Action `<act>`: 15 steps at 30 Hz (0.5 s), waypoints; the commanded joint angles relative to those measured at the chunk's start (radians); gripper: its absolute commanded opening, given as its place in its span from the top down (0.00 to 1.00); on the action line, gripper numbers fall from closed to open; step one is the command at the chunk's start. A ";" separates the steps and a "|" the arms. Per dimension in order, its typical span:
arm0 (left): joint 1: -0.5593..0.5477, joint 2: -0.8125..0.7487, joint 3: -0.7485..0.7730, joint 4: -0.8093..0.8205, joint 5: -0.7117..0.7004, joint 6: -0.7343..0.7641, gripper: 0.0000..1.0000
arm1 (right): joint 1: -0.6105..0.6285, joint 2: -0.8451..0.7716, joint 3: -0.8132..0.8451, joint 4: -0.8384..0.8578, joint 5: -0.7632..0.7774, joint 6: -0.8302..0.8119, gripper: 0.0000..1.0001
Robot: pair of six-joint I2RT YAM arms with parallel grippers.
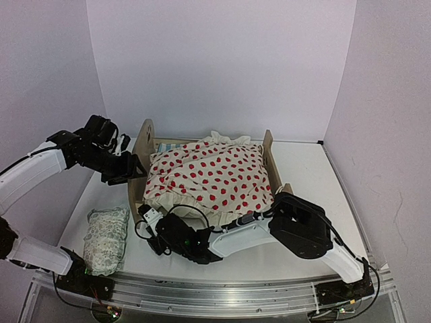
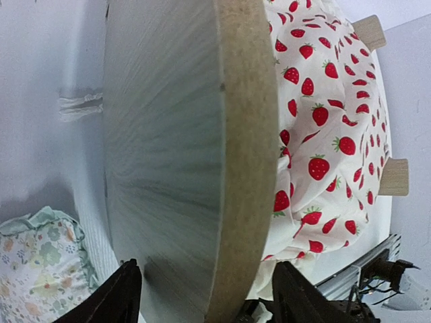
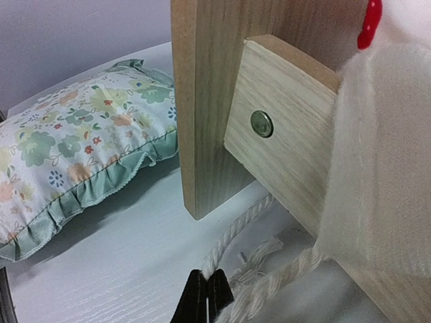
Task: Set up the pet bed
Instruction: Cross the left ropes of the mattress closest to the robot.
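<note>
Two arms: both work at the headboard end of the pet bed (image 1: 143,142), which stands mid-table (image 1: 310,175), headboard toward the left arm and footboard toward the right.
Bed state: the blanket (image 1: 215,176) is heaped over the frame, and a sliver of striped mattress (image 1: 165,145) shows by the headboard. The pillow (image 1: 106,237) lies on the table, off the bed, near the left arm's base.
Left gripper (image 1: 129,168): jaws apart, one finger on each side of the headboard's rim, neither visibly pressing the wood.
Right gripper (image 3: 206,296): jaws closed, low by the headboard's foot. A white rope (image 3: 236,235) runs just beside the tips; we cannot tell whether it is pinched.
Step in hand: we judge it to be squaring the frame at the headboard, with the pillow not yet placed.
Doing it well: we would move the open jaws straight along the board's plane so neither finger tips the light frame. We would also keep the right tips clear of the rope and the blanket's fringe.
Left wrist alone: the gap between fingers and rim, and the blanket's prints as strawberries.
Right wrist alone: the rope, a bolt (image 3: 261,123) in the side block, and the pillow's green ruffle.
Top view alone: the whole layout, and how far the right arm reaches across.
</note>
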 commanded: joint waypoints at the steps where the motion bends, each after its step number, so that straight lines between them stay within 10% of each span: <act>1: -0.005 -0.060 0.035 -0.043 0.041 0.002 0.25 | -0.003 -0.015 -0.020 0.013 -0.010 0.034 1.00; 7: -0.006 -0.170 0.054 -0.123 0.035 0.025 0.08 | -0.003 -0.055 -0.073 0.011 -0.033 0.057 1.00; 15: -0.005 -0.386 -0.065 -0.197 0.020 -0.067 0.32 | -0.003 -0.054 -0.026 0.013 -0.116 0.099 1.00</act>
